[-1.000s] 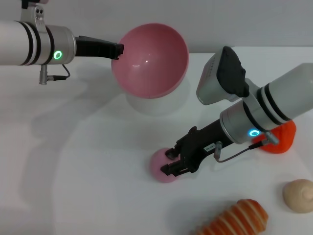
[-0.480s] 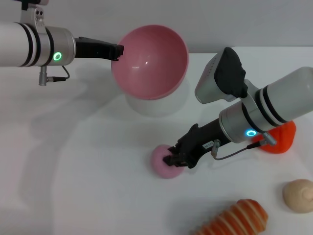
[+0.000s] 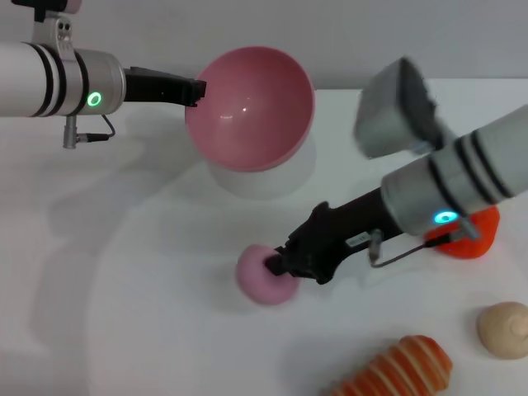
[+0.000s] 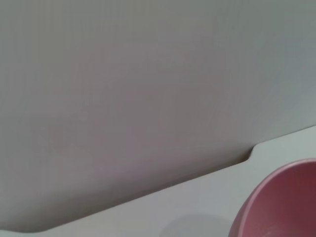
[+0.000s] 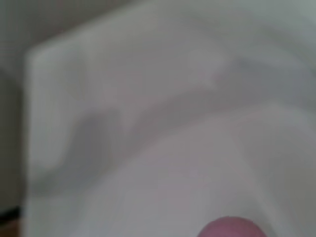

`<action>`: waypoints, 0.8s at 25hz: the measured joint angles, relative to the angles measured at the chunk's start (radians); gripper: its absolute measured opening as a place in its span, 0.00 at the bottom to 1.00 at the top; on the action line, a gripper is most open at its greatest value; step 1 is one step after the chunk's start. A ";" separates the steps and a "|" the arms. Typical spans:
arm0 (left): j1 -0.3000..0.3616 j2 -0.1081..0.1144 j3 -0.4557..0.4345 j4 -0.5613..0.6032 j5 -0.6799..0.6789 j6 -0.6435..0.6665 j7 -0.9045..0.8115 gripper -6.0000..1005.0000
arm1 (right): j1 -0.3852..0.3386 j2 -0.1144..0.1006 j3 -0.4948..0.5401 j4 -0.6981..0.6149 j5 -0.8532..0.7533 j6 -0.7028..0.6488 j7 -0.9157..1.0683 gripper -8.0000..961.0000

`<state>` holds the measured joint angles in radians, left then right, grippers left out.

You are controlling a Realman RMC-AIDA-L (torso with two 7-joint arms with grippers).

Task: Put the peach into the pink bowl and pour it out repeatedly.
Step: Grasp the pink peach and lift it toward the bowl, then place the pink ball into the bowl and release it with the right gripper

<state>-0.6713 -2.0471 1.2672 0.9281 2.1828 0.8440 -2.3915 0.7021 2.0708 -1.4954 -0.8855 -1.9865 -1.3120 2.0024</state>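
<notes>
My left gripper [image 3: 196, 87] is shut on the rim of the pink bowl [image 3: 252, 107] and holds it in the air at the back, tilted so its empty inside faces me. The left wrist view catches only an edge of the pink bowl [image 4: 281, 205]. Near the table's middle, my right gripper [image 3: 279, 266] is shut on the peach [image 3: 260, 279], a small pale-pink ball. The peach is clear of the table. In the right wrist view the peach [image 5: 231, 228] peeks in at the edge. It sits below and a little right of the bowl.
An orange-red fruit [image 3: 478, 235] lies behind my right arm at the right. A beige lumpy ball [image 3: 503, 328] and an orange striped toy [image 3: 396, 369] lie at the front right. A pale round shape [image 3: 260, 177] shows under the bowl.
My right gripper has gone from open around the peach to shut on it and has risen a little. The bowl has shifted slightly left.
</notes>
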 joint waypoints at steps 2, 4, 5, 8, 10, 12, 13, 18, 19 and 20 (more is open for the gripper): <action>0.000 0.003 0.000 -0.002 0.000 0.000 -0.001 0.09 | -0.053 -0.002 0.043 -0.128 0.011 -0.092 0.000 0.05; 0.000 0.005 0.001 -0.002 0.001 0.006 -0.002 0.09 | -0.105 0.001 0.105 -0.274 0.017 -0.182 0.003 0.05; 0.000 0.005 0.001 -0.002 0.001 0.008 -0.002 0.09 | -0.123 0.003 0.132 -0.325 0.027 -0.216 0.004 0.06; 0.002 0.005 0.002 -0.004 0.003 0.024 0.000 0.09 | -0.152 0.003 0.247 -0.445 0.089 -0.296 0.005 0.07; 0.003 0.002 0.003 -0.004 0.019 0.039 -0.002 0.09 | -0.161 0.001 0.335 -0.478 0.133 -0.316 -0.005 0.08; 0.003 -0.001 0.003 -0.004 0.038 0.057 -0.007 0.09 | -0.165 0.000 0.410 -0.483 0.153 -0.309 -0.027 0.09; 0.003 -0.002 0.003 -0.004 0.045 0.069 -0.009 0.09 | -0.167 0.000 0.443 -0.479 0.157 -0.296 -0.042 0.10; 0.003 -0.004 0.010 -0.002 0.052 0.121 -0.020 0.09 | -0.174 -0.001 0.498 -0.393 0.158 -0.181 -0.112 0.12; 0.003 -0.004 0.014 -0.002 0.052 0.127 -0.022 0.09 | -0.173 -0.001 0.496 -0.365 0.158 -0.160 -0.129 0.12; 0.002 -0.004 0.018 -0.002 0.052 0.132 -0.024 0.09 | -0.168 0.000 0.493 -0.337 0.158 -0.143 -0.145 0.13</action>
<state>-0.6689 -2.0509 1.2854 0.9262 2.2352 0.9760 -2.4160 0.5340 2.0710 -1.0021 -1.2224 -1.8283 -1.4550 1.8577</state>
